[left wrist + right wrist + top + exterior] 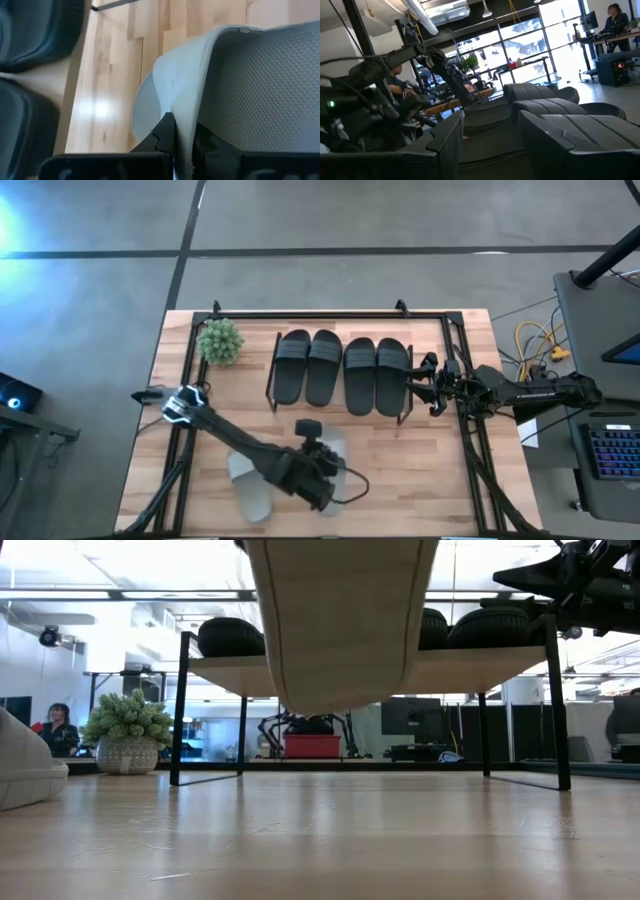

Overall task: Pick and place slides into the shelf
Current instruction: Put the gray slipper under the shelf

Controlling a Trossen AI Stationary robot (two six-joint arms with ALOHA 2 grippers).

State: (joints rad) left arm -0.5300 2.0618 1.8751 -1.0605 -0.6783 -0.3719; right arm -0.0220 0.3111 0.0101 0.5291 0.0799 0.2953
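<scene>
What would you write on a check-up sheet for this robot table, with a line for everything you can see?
Surface: wooden table, edged by a black rail frame.
Job's things: four black slides side by side on the shelf; one pale slide lying on the table; another pale slide lifted off it.
Clutter: small potted plant at the table's far left corner.
Hands: left hand shut on the lifted pale slide's strap; right hand open, beside the shelf's right end.
Cables: yellow cable on the floor, right of the table.
Surroundings: grey floor; people at desks behind.
</scene>
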